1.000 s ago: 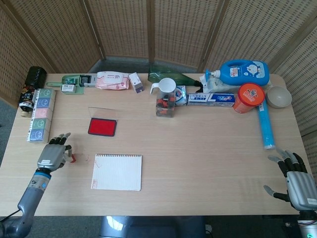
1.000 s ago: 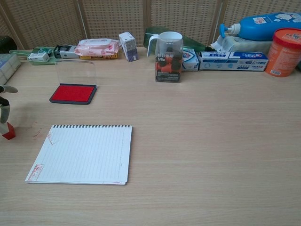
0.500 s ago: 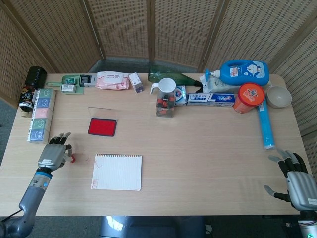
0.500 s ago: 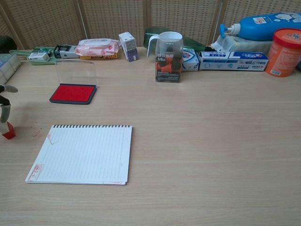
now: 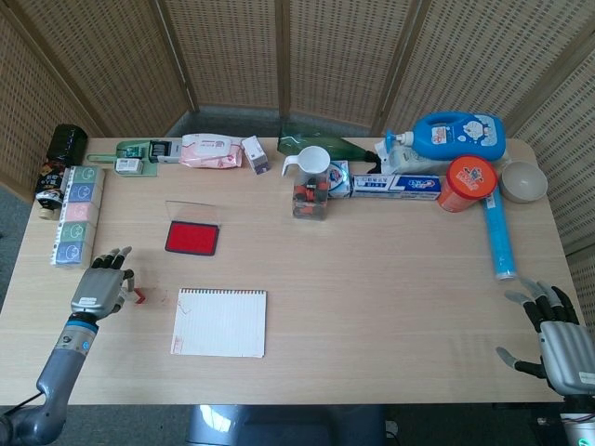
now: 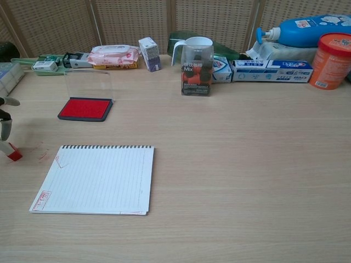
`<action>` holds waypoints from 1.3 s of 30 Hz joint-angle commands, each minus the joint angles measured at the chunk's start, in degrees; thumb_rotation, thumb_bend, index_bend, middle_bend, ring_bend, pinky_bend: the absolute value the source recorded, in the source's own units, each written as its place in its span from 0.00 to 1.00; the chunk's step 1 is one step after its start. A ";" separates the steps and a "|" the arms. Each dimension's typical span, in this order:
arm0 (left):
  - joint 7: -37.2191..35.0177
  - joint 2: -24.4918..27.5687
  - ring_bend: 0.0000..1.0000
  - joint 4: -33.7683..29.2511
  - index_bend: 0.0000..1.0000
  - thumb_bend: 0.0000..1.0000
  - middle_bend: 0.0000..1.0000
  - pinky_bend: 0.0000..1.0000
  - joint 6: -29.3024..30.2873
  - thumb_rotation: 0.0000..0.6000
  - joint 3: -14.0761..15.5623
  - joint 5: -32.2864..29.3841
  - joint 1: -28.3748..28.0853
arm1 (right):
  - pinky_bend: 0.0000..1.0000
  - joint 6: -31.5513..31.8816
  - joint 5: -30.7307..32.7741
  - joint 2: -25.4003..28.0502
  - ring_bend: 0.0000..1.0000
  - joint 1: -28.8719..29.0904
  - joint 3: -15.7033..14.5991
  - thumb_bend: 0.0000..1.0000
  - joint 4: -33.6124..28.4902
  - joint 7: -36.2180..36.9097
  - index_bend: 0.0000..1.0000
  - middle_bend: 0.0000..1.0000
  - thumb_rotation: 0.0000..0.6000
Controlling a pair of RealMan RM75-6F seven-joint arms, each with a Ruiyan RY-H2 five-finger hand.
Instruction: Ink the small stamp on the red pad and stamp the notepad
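Since the earlier frames the small red stamp (image 6: 14, 155) at the left edge of the chest view has tipped from upright to a slant, while the left hand (image 5: 100, 286) has barely shifted. In the head view that grey metal hand sits at the lower left of the frame with its fingertips just beside the stamp (image 5: 138, 296); whether it pinches the stamp or only touches it cannot be told. The red ink pad (image 5: 192, 238) with its clear lid raised lies above the stamp, left of centre, and the white spiral-bound lined notepad (image 5: 219, 322) lies below the pad, to the right of the stamp, bearing a faint red mark in its lower left corner (image 6: 41, 200). The right hand (image 5: 558, 346) hovers at the lower right corner of the frame, fingers spread and holding nothing. Along the top edge of the light wooden table (image 5: 390, 297) stands a row of packets, bottles and boxes.
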 commanded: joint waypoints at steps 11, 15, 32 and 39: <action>0.14 0.54 0.04 -0.85 0.46 0.33 0.00 0.11 0.54 1.00 0.02 -0.50 -0.10 | 0.00 0.01 -0.10 0.10 0.04 -0.02 -0.06 0.07 -0.06 0.06 0.21 0.11 1.00; -0.37 1.09 0.04 -1.69 0.45 0.33 0.00 0.11 0.78 1.00 0.12 -0.24 0.02 | 0.00 0.03 -0.11 0.11 0.04 -0.04 -0.06 0.07 -0.07 0.08 0.21 0.11 1.00; -0.61 14.08 0.02 -18.00 0.31 0.29 0.00 0.11 10.14 1.00 1.28 6.36 3.72 | 0.00 0.28 -0.53 -0.07 0.04 -0.13 -0.21 0.07 -0.34 -0.61 0.21 0.11 1.00; -0.68 20.20 0.00 -23.54 0.00 0.08 0.00 0.10 15.57 1.00 4.63 10.93 8.13 | 0.00 2.84 -0.83 -1.01 0.03 -0.57 0.87 0.07 1.22 -2.33 0.17 0.06 1.00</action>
